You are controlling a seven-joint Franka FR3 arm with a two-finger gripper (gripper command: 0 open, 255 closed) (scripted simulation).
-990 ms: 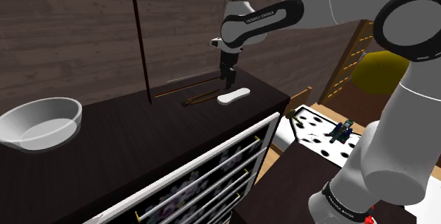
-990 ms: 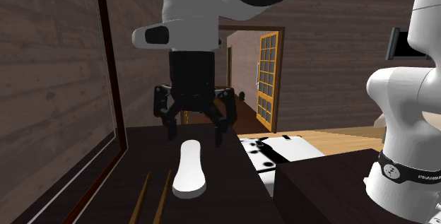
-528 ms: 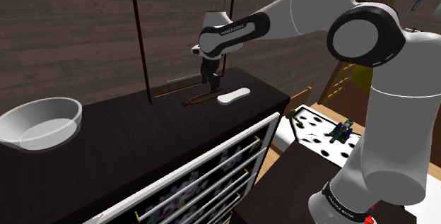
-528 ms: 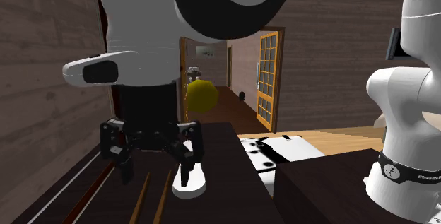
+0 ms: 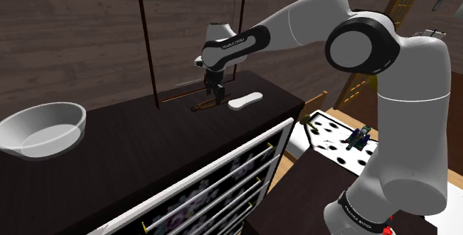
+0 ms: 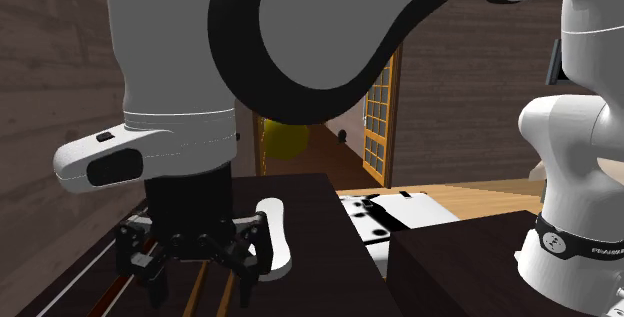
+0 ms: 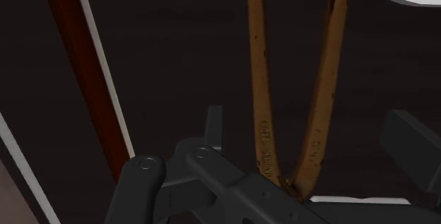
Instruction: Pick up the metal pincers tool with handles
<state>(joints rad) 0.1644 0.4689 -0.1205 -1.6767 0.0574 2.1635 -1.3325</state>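
Observation:
The pincers point(image 7: 263, 109) are a rusty brown tool with two long thin handles that meet in a V. They lie flat on the dark dresser top point(image 5: 133, 133). My black gripper point(image 5: 215, 95) hangs straight down just over them, open. In the wrist view the gripper point(image 7: 311, 125) straddles the point where the handles join, and neither finger touches the tool. In the second exterior view the gripper point(image 6: 200, 273) sits low over the brown handles point(image 6: 229, 293). A white oblong object point(image 5: 244, 101) lies right beside the pincers.
A white bowl point(image 5: 41, 127) stands at the shoulder view's left end of the dresser. A dark red frame post point(image 5: 147, 41) rises behind the pincers. Drawer fronts point(image 5: 222, 181) drop off below the dresser edge. A white board with holes point(image 5: 337, 141) lies lower down.
The gripper has moved from above the white oblong object toward the shoulder view's left and downward, and now stands low over the pincers. Its fingers have stayed apart.

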